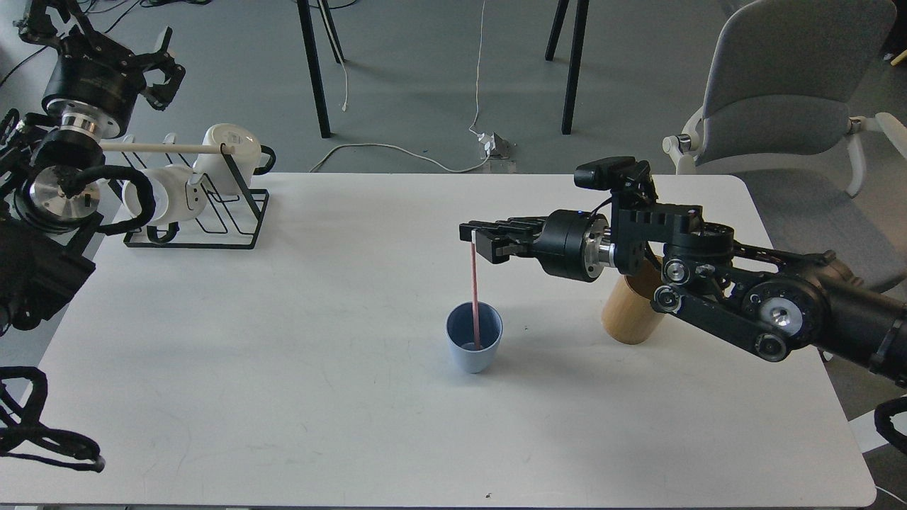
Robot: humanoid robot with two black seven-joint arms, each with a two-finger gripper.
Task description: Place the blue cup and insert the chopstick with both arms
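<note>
The blue cup [473, 358] stands upright on the white table [283, 368], a little right of centre. The pink chopstick [475, 297] stands almost upright with its lower end inside the cup. My right gripper [473, 237] comes in from the right and is partly open at the chopstick's top end, right above the cup. My left gripper [161, 65] is at the far top left, above the mug rack, with its fingers spread and nothing in it.
A tan wooden cylinder [627, 317] stands right of the cup, partly behind my right arm. A black wire rack [205, 219] with white mugs [225, 159] and a cream rod sits at the back left. A grey chair [786, 92] is beyond the table's right end.
</note>
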